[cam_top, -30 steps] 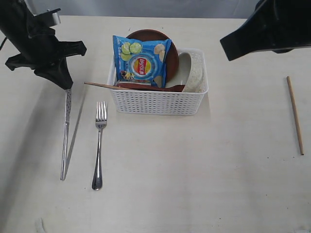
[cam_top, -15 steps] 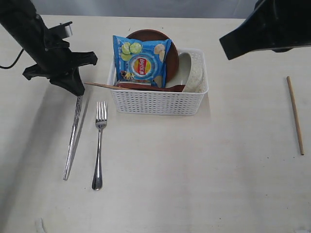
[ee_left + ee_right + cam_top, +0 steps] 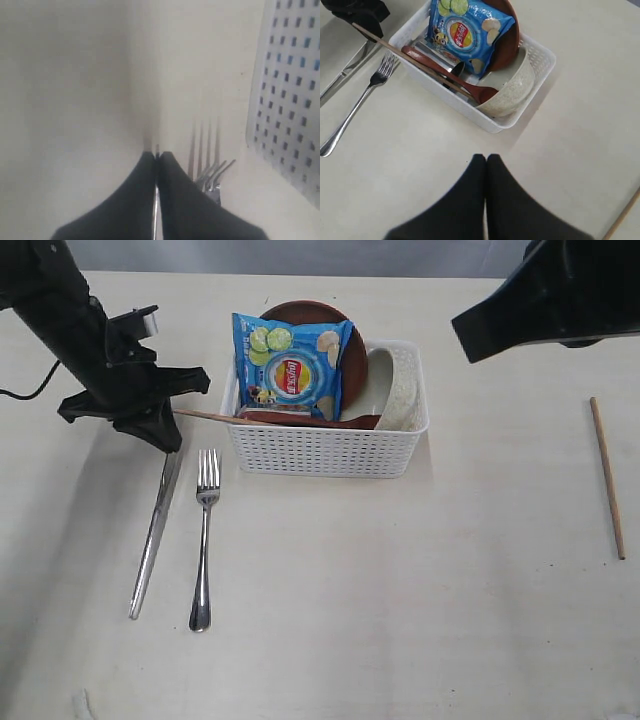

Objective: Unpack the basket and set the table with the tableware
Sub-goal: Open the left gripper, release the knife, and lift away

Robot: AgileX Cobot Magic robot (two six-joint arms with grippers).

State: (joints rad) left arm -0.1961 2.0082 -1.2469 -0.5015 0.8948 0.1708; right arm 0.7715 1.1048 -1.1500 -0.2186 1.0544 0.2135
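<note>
Where the left pincer meets at its tips, a thin sliver of the flat steel knife is clamped between them, a detail the exterior view also gives; the blade runs just beside the shiny fork on the pale wood-grain surface. The lattice-walled white basket holds a glossy blue chip bag, round brown plate and off-white bowl. The right wrist view adds the red-brown wooden spoon and the right pincer, closed and empty.
</note>
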